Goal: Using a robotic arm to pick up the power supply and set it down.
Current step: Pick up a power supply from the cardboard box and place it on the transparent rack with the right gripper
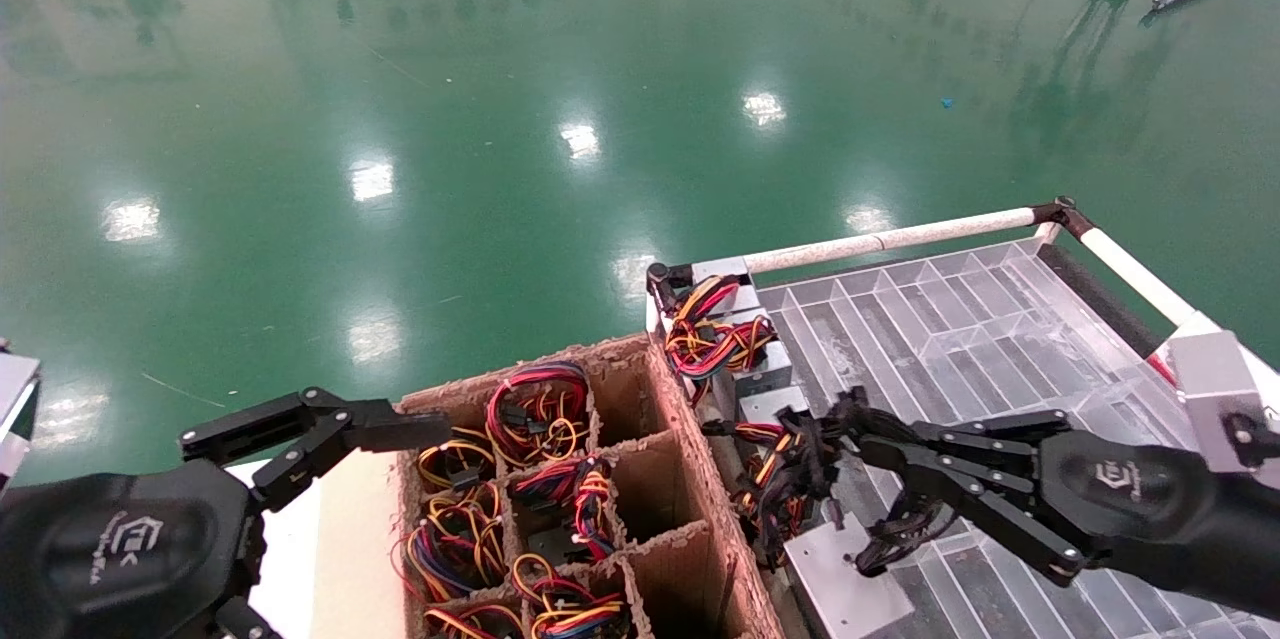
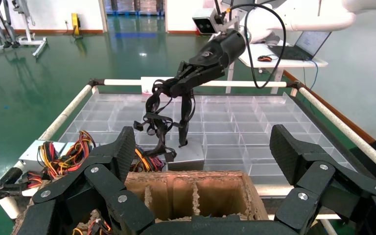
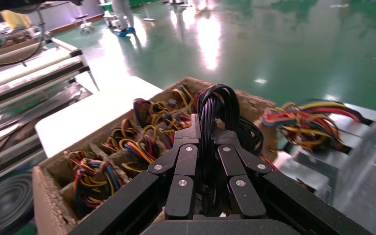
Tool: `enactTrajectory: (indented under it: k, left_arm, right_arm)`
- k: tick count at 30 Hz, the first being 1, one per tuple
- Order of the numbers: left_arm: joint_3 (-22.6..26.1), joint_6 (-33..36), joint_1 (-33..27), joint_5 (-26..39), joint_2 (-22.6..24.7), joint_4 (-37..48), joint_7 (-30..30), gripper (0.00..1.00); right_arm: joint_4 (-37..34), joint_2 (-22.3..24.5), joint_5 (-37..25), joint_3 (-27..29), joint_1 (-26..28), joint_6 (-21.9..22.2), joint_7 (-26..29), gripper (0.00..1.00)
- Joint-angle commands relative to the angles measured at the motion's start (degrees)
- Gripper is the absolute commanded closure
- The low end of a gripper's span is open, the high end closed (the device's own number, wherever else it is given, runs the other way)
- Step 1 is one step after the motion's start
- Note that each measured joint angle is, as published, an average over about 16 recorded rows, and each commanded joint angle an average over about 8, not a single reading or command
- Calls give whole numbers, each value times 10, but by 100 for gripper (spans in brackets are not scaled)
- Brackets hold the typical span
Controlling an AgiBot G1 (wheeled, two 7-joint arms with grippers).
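Head view has the right hand [image 1: 862, 431] out over the clear divider tray [image 1: 985, 319], fingers squeezed together on the black cable bundle [image 1: 800, 459] of the power supply [image 1: 845, 584]. That silver box sits at the near left end of the tray, just right of the cardboard crate [image 1: 690, 479]; from the left wrist view it looks like it's hanging by its cables with its bottom edge at or just above the tray, can't tell if it's actually touching. The right wrist view shows the black cables [image 3: 218, 105] looped up between the closed fingers [image 3: 188, 147], pinched tight. The left hand [image 1: 330, 434] is parked over the near left side at the crate's far left corner, fingers spread wide apart with nothing in them, same thing in its own wrist view, where both fingers [image 2: 115, 156] frame the crate. The crate cells are mostly stuffed with units with red, yellow and orange wires [image 1: 535, 409], a few cells on the right side look bare. A couple more grey boxes with colored wires [image 1: 715, 334] sit at the tray's far left corner. Green floor [image 1: 400, 99] all around.
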Motion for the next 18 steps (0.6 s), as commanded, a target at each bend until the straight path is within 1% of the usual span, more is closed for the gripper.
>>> enactTrajectory:
  k: [1, 12, 13, 14, 15, 18]
  left_arm:
    - [0, 0, 0, 0, 0, 0, 0, 0]
    - [0, 0, 0, 0, 0, 0, 0, 0]
    - [0, 0, 0, 0, 0, 0, 0, 0]
    - [0, 0, 0, 0, 0, 0, 0, 0]
    - [0, 0, 0, 0, 0, 0, 0, 0]
    - [0, 0, 0, 0, 0, 0, 0, 0]
  right_arm:
    - [-10, 1, 7, -1, -8, 0, -7, 100]
    - [-63, -2, 26, -15, -22, -3, -31, 100]
    - [-66, -2, 28, -16, -23, -3, -32, 99]
    - [-69, -3, 29, -17, -24, -3, -33, 94]
    - [-71, -3, 30, -19, -25, -3, -34, 83]
    - [-78, -3, 33, -22, -27, -3, -36, 45]
